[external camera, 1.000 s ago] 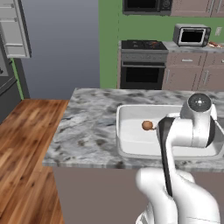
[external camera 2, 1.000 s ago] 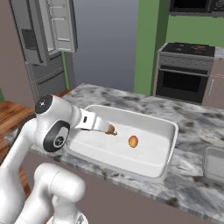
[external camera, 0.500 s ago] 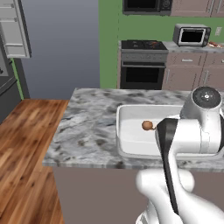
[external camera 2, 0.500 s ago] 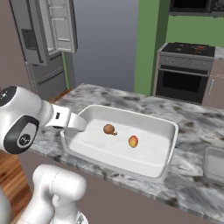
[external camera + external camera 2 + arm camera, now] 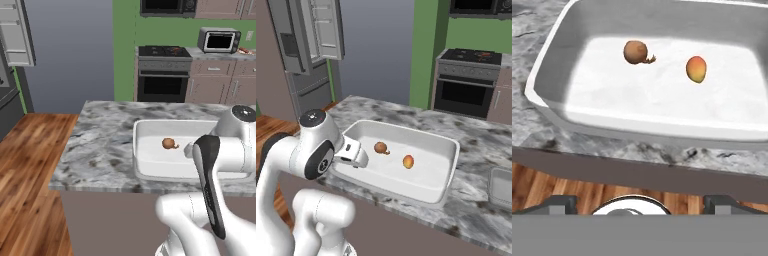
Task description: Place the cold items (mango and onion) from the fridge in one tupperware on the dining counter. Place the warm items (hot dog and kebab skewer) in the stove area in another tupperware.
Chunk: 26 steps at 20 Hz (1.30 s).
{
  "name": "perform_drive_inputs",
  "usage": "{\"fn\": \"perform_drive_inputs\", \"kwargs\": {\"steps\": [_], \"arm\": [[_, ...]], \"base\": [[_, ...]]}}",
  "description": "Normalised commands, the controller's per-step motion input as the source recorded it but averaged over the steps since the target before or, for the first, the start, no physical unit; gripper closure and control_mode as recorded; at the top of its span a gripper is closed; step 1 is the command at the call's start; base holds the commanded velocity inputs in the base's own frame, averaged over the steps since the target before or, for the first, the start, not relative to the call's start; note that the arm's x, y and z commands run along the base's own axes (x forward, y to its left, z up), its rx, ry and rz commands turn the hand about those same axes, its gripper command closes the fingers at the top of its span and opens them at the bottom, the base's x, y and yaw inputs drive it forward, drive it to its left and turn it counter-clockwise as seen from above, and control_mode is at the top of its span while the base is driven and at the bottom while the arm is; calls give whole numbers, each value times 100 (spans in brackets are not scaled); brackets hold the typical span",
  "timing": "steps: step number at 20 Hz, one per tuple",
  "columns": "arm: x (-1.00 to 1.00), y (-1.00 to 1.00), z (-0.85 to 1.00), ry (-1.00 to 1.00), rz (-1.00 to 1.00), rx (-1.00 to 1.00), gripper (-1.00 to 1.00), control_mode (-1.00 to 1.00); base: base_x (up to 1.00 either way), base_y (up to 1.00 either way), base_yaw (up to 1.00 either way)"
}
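Note:
A large white tupperware [image 5: 448,172] [image 5: 547,95] [image 5: 142,172] stands on the marble dining counter [image 5: 100,145]. A brown onion [image 5: 381,147] [image 5: 636,52] [image 5: 170,144] and an orange-yellow mango [image 5: 408,161] [image 5: 696,68] lie apart on its floor. My gripper [image 5: 356,156] [image 5: 640,202] hangs at the tub's near-left rim, above the counter edge. It is open, its fingertips [image 5: 559,202] wide apart and nothing between them. A smaller grey tupperware [image 5: 501,185] sits on the counter to the right. At the stove [image 5: 164,52], the hot dog and kebab skewer are too small to make out.
The fridge [image 5: 303,55] stands at the back left with its door open. Behind the counter are the oven [image 5: 466,92], a microwave [image 5: 218,40] and cabinets. Wooden floor [image 5: 25,170] lies left of the counter.
My hand has drawn back from over the onion to the tub's near-left rim, and the arm has swung. The jaws stay open. Onion and mango lie where they were.

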Motion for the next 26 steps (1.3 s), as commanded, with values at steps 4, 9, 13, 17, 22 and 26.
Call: {"fn": "perform_drive_inputs", "kwargs": {"steps": [4, 9, 13, 17, 22, 26], "arm": [[-11, 13, -3, 0, 0, -2, -100, -100], [-4, 4, -2, 0, 0, 0, -100, 100], [0, 0, 0, 0, 0, 0, -100, 100], [0, 0, 0, 0, 0, 0, -100, 100], [0, 0, 0, 0, 0, 0, -100, 100], [0, 0, 0, 0, 0, 0, -100, 100]], "base": [[0, 0, 0], [-36, 18, 3], [-42, 60, 7], [0, 99, -5], [0, 100, -18], [0, 100, -27]]}}
